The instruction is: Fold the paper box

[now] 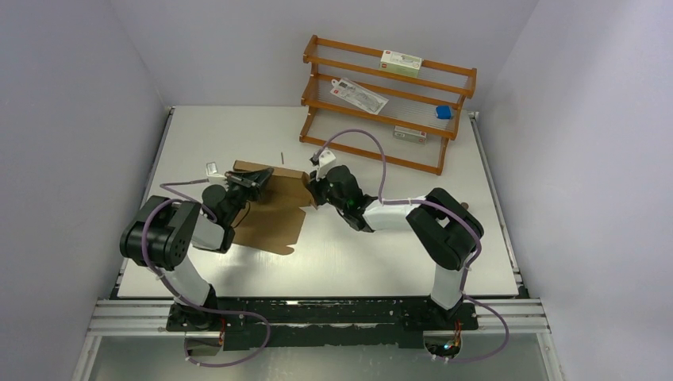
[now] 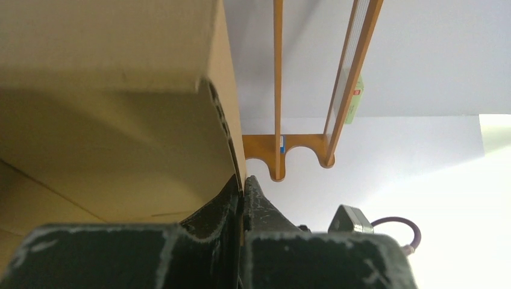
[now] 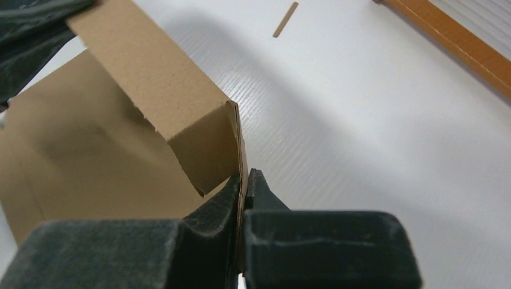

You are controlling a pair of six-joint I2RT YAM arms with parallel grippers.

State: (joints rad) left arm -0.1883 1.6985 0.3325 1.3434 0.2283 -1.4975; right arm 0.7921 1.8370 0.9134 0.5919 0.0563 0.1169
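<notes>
The paper box point(image 1: 274, 210) is a plain brown cardboard piece lying left of the table's middle, its far wall and side flaps raised. My left gripper point(image 1: 252, 181) is shut on the box's upright far wall; in the left wrist view the cardboard point(image 2: 120, 120) runs down between the closed fingers of the gripper point(image 2: 243, 186). My right gripper point(image 1: 317, 190) is shut on the box's right side flap; in the right wrist view the flap edge point(image 3: 199, 132) is pinched by the gripper point(image 3: 244, 180). The left arm's fingers point(image 3: 30, 30) show at the far corner.
An orange wooden rack point(image 1: 389, 99) stands at the back right, holding a white and green carton point(image 1: 401, 62), a packet point(image 1: 359, 94) and a blue item point(image 1: 444, 113). A thin stick point(image 1: 282, 158) lies behind the box.
</notes>
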